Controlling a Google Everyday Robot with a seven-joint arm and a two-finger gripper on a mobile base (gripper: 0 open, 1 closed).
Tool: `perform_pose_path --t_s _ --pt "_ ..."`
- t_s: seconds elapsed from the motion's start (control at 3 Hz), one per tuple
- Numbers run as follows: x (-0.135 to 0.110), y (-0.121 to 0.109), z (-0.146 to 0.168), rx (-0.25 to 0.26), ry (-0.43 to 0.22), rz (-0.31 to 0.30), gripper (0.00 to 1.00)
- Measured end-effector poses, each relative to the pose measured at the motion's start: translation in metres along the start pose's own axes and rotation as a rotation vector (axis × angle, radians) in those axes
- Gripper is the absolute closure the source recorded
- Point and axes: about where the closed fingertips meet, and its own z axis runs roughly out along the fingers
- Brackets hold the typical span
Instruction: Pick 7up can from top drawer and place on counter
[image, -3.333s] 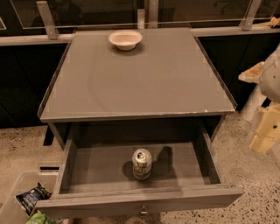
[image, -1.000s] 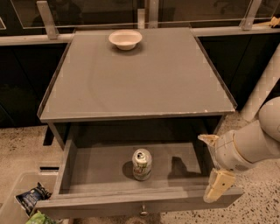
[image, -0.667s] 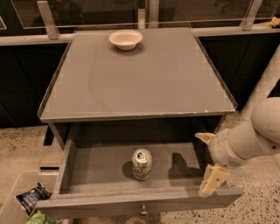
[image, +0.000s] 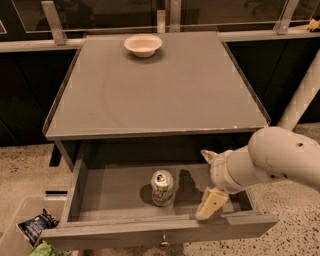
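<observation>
The camera view looks down on the counter (image: 165, 95), where a white bowl (image: 143, 45) sits near its far edge. Below it the top drawer (image: 150, 232) stands pulled open, and the 7up can (image: 162, 188) stands upright on the drawer floor near the middle. The gripper (image: 210, 180) hangs in the drawer's right part, near the can but apart from it, its jaws spread and holding nothing.

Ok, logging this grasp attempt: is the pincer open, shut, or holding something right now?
Pincer: open, holding nothing; it sits in the top drawer, beside the 7up can, apart from it.
</observation>
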Motion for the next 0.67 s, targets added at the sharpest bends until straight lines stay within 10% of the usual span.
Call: perform_pose_path --t_s 0.67 --pt "-0.041 0.021 0.026 0.091 -0.1 0.078 0.0"
